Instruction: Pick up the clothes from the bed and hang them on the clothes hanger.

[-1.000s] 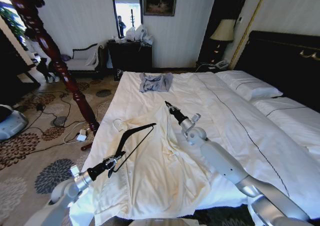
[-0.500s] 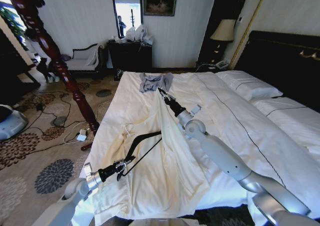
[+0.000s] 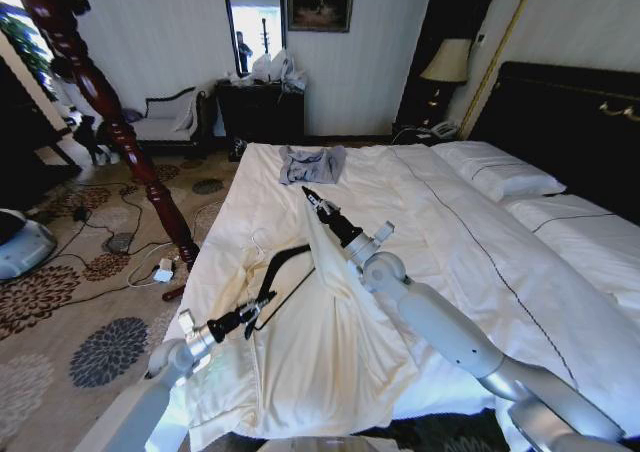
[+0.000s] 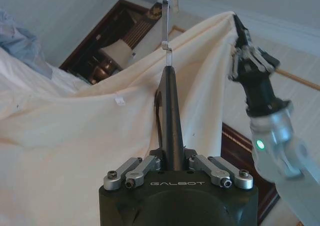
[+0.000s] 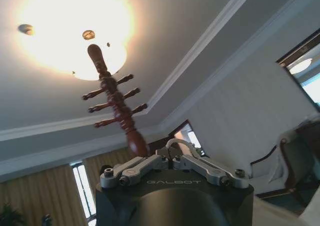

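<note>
The cream clothes (image 3: 330, 342) lie spread on the near part of the white bed (image 3: 470, 242). My right gripper (image 3: 310, 194) is shut on one edge of them and holds it up as a raised fold. In the left wrist view the same gripper (image 4: 236, 21) pinches the top of the lifted cloth (image 4: 75, 136). My left gripper (image 3: 258, 310) is shut on the black clothes hanger (image 3: 285, 267), whose body lies against the raised fold. The hanger bar (image 4: 170, 101) runs out from the left gripper (image 4: 170, 158), with its silvery hook (image 4: 170, 16) at the far end. The right gripper (image 5: 171, 158) points up toward the ceiling.
A small grey-blue garment (image 3: 310, 162) lies farther up the bed. White pillows (image 3: 500, 172) rest against the black headboard (image 3: 570, 112) on the right. A red wooden stand post (image 3: 110, 112) leans over the patterned carpet at left, where cables and plugs (image 3: 150, 267) lie beside the bed.
My right gripper has lifted the clothes' edge off the bed and drawn it left. My left gripper has carried the hanger right, closer to the raised fold.
</note>
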### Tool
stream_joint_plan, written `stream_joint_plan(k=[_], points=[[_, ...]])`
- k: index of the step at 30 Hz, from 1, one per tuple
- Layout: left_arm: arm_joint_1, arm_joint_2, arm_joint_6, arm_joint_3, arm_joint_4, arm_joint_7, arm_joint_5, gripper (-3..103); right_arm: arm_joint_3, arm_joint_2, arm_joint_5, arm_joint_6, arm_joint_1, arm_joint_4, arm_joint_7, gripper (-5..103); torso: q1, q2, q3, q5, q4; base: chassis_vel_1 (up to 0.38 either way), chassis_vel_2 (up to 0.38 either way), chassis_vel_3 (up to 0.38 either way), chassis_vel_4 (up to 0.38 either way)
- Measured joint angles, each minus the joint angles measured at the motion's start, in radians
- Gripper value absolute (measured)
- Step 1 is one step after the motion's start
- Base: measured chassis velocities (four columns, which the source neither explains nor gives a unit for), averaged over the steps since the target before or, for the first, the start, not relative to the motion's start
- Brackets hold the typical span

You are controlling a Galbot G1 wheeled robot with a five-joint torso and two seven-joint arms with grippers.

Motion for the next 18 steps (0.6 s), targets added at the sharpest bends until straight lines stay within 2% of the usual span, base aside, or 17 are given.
stream_joint_plan(k=[10,18], points=[[-0.047,-0.041,0.001,-0.012,0.021,-0.02,-0.004,18,-0.024,-0.037,-0.038,0.003,-0.055,0.076,-0.045,0,0.0,0.0,0.0,0.0,0.0003,0.0,0.0,0.0,0.0],[-0.104,-0.055,0.004,-0.006,0.033,-0.051,-0.009,18,-0.053,-0.077,-0.147,0.014,-0.159,0.134,-0.079,0,0.0,0.0,0.0,0.0,0.0003,0.0,0.0,0.0,0.0]])
